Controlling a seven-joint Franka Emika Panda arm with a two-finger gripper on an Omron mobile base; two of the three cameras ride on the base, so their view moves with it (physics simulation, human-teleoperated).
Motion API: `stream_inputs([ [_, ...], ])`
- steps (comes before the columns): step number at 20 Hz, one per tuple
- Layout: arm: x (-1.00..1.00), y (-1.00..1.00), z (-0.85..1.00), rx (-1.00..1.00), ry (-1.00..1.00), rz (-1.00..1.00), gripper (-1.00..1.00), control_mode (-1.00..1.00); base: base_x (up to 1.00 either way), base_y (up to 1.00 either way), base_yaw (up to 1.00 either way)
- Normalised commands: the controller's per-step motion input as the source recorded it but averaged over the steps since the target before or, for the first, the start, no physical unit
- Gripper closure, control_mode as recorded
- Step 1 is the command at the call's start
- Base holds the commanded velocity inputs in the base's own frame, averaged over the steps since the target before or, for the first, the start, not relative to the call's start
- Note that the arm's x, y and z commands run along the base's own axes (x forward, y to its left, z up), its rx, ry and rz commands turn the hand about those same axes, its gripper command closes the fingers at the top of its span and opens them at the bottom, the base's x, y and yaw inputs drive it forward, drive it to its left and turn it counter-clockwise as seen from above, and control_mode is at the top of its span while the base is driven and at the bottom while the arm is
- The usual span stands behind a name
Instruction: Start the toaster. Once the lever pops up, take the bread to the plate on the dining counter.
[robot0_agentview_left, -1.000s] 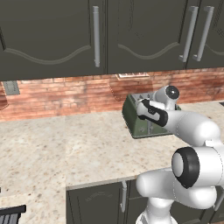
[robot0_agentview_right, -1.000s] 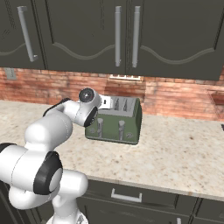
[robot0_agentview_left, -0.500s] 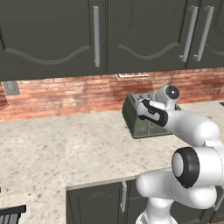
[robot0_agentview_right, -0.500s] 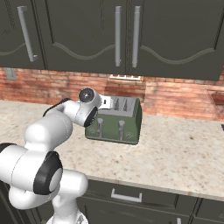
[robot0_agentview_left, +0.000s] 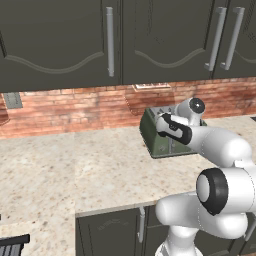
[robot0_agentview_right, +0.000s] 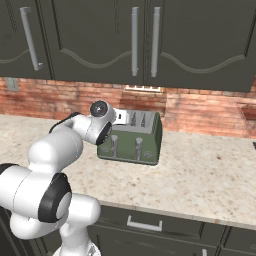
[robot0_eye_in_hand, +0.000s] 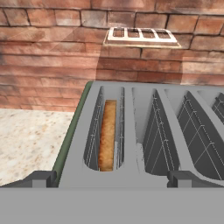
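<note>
Toaster (robot0_agentview_left: 159, 135) — near end covered by the arm's hand in the left base view; right slots cut off at the hand view's edge. Bread (robot0_eye_in_hand: 106, 135) sunk in its slot — only the top edge shows.

No change is visible between the earlier pictures and this moment. The white arm's two-finger gripper (robot0_eye_in_hand: 112, 177) keeps its place at the centre right of the left base view, over the boxy olive-green toaster with the silvery slotted top (robot0_agentview_left: 161, 134), and the toaster occupies the same spot as before.
</note>
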Motion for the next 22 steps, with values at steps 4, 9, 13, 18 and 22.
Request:
stream_inputs([
  [4,0.00,0.00,0.00,0.00,0.00,0.00,-1.00,-1.00,0.00,0.00,0.00],
  [9,0.00,0.00,0.00,0.00,0.00,0.00,-1.00,-1.00,0.00,0.00,0.00],
  [13,0.00,0.00,0.00,0.00,0.00,0.00,-1.00,-1.00,0.00,0.00,0.00],
  [18,0.00,0.00,0.00,0.00,0.00,0.00,-1.00,-1.00,0.00,0.00,0.00],
  [22,0.00,0.00,0.00,0.00,0.00,0.00,-1.00,-1.00,0.00,0.00,0.00],
])
